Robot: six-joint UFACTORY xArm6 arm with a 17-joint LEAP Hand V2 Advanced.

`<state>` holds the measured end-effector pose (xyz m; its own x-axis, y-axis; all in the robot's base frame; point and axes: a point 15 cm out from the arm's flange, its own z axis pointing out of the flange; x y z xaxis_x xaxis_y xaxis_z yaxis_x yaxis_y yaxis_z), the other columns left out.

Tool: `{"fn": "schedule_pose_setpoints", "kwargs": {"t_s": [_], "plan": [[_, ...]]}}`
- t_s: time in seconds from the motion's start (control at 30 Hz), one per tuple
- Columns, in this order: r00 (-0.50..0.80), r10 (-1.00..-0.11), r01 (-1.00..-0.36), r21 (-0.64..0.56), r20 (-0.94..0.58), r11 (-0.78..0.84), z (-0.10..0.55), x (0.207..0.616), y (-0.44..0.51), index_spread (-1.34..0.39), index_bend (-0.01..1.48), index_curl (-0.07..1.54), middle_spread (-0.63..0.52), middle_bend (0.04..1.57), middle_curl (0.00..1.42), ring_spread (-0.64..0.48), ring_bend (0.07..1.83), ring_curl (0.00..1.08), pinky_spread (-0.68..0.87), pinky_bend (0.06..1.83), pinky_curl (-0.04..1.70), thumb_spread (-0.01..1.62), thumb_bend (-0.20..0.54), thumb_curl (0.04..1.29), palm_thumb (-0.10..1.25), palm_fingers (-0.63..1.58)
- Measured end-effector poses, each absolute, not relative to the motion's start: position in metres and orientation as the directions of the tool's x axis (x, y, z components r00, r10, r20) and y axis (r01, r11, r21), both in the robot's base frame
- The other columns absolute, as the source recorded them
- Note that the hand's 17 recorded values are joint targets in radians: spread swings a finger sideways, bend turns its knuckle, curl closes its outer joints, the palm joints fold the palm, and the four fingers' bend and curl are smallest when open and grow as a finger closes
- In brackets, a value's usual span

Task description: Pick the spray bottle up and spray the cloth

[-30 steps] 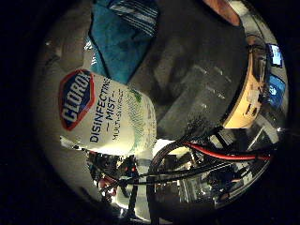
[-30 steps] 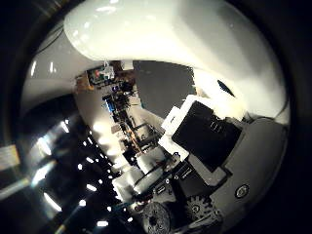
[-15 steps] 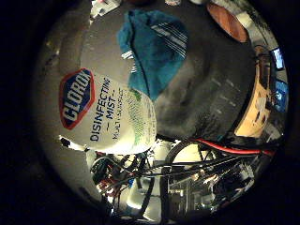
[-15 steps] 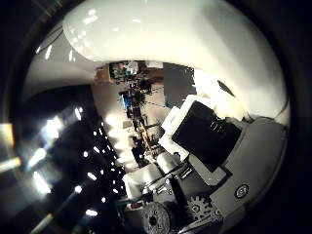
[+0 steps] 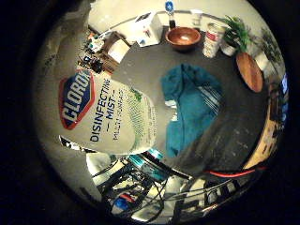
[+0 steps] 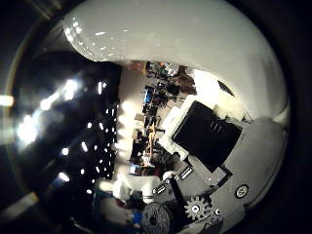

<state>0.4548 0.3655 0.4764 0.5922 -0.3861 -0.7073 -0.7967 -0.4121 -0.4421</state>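
Fingers (image 6: 204,146) clamped on spray bottle (image 5: 108,117); teal cloth (image 5: 192,105) on dark table (image 5: 234,131)

white spray bottle (image 5: 110,119) close against palm; teal cloth (image 5: 192,105) crumpled on dark table.

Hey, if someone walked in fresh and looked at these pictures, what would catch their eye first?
First, the white plastic spray bottle with a blue and red label, filling much of the view right against the palm. Beyond it, a crumpled teal cloth with white stripes lies on the dark grey table, with a brown wooden bowl near the table's far edge. The white and black robot hand curls round the bottle's body.
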Motion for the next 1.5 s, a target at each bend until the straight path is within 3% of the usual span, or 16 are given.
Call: {"fn": "schedule_pose_setpoints", "kwargs": {"t_s": [0.43, 0.57, 0.83, 1.5], "plan": [[0.646, -0.137, -0.742, -0.575, -0.751, -0.345, 0.432, 0.424, 0.487, -0.22, 1.14, 0.78, -0.11, 1.35, 0.63, -0.17, 1.48, 0.58, -0.23, 1.07, 1.16, 0.74, -0.019, 0.88, 0.95, 1.19], [0.625, -0.105, -0.749, -0.556, -0.774, -0.361, 0.398, 0.418, 0.510, -0.22, 1.13, 0.78, -0.11, 1.35, 0.63, -0.17, 1.48, 0.57, -0.23, 1.06, 1.17, 0.75, -0.021, 0.88, 0.94, 1.19], [0.574, -0.149, -0.787, -0.493, -0.805, -0.372, 0.335, 0.427, 0.530, -0.22, 1.13, 0.78, -0.11, 1.35, 0.63, -0.16, 1.48, 0.57, -0.24, 1.05, 1.18, 0.75, -0.020, 0.88, 0.93, 1.19], [0.548, -0.241, -0.808, -0.431, -0.801, -0.402, 0.269, 0.435, 0.530, -0.22, 1.11, 0.79, -0.10, 1.34, 0.64, -0.16, 1.47, 0.57, -0.25, 1.04, 1.17, 0.74, -0.025, 0.88, 0.92, 1.18]]}}
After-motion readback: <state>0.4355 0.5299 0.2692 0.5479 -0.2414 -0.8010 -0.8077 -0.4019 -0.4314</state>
